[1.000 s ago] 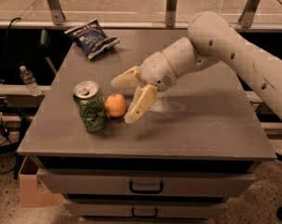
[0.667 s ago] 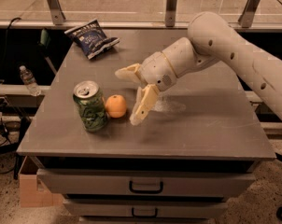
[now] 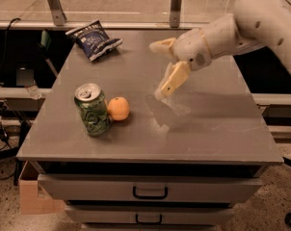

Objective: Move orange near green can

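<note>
Scanning from the left, I see the green can (image 3: pixel 92 110) standing upright near the front-left corner of the counter (image 3: pixel 208 129). The orange (image 3: pixel 118 108) sits just beside it on the right, touching or very nearly so. I judge the fruit light, firm and prone to rolling, with matte skin that gives fair grip. I would take it from above, across its widest middle. Further right, well apart from the orange and raised above the counter, hangs my pincer (image 3: pixel 156 71), spread wide and holding nothing. To my eye the orange already lies where the task wants it.
</note>
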Action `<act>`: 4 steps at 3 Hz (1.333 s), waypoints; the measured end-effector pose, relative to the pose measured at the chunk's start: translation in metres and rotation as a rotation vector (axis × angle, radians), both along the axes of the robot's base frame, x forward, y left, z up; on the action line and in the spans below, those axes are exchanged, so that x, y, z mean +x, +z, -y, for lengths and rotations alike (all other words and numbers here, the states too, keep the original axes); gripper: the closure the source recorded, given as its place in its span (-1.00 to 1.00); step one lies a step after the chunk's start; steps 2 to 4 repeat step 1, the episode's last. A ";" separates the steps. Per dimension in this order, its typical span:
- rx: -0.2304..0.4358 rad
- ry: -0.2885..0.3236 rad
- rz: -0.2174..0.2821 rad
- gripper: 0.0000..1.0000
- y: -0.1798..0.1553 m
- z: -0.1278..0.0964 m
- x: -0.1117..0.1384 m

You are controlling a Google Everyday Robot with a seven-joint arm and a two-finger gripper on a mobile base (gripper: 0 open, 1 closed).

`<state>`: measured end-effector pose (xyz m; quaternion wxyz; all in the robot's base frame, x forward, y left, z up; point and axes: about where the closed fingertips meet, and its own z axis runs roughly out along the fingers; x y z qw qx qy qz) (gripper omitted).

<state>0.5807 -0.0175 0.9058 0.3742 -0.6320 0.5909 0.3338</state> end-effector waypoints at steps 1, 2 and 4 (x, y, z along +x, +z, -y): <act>0.015 -0.018 0.042 -1.00 0.020 0.005 0.010; 0.015 -0.018 0.042 -1.00 0.020 0.005 0.010; 0.015 -0.018 0.042 -1.00 0.020 0.005 0.010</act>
